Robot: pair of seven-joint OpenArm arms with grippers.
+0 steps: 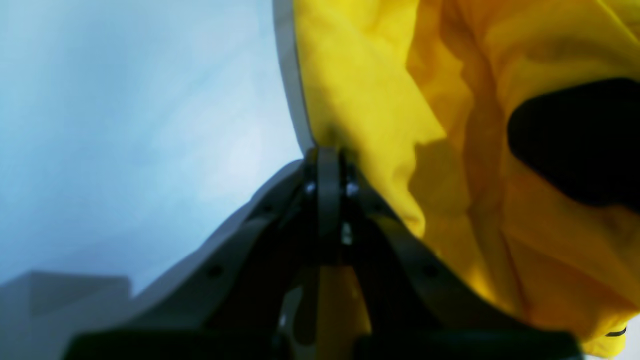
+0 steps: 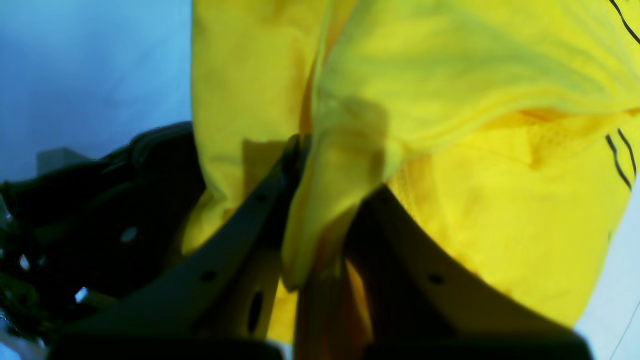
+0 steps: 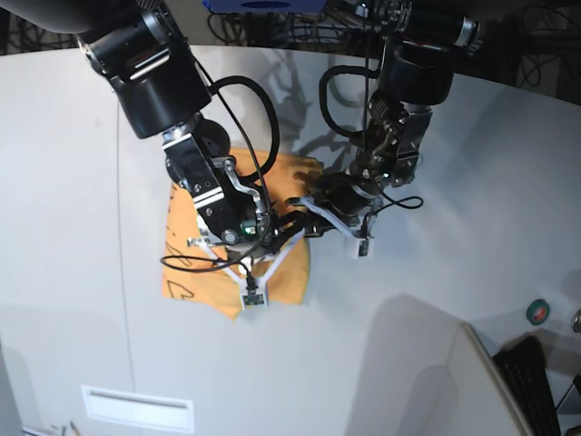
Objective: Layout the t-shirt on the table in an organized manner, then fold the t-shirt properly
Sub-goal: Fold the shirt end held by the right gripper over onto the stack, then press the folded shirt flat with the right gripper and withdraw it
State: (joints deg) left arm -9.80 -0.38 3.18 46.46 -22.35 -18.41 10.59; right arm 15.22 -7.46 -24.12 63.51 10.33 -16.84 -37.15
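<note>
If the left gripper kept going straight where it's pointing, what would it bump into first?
Probably more of the t-shirt: the left gripper is already shut on its edge, with the table beyond. Depth is hard to judge.

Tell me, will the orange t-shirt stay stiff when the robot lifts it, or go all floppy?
Probably floppy: the t-shirt is bunched and creased where the left gripper and right gripper pinch it. It likely weighs little, since thin pinches hold it. It will probably sag and drape onto the table rather than keep shape.

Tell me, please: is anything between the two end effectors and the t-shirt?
Nothing visible. The left end effector and the right end effector are both shut directly on folds of the t-shirt, which lies bunched on the table.
</note>
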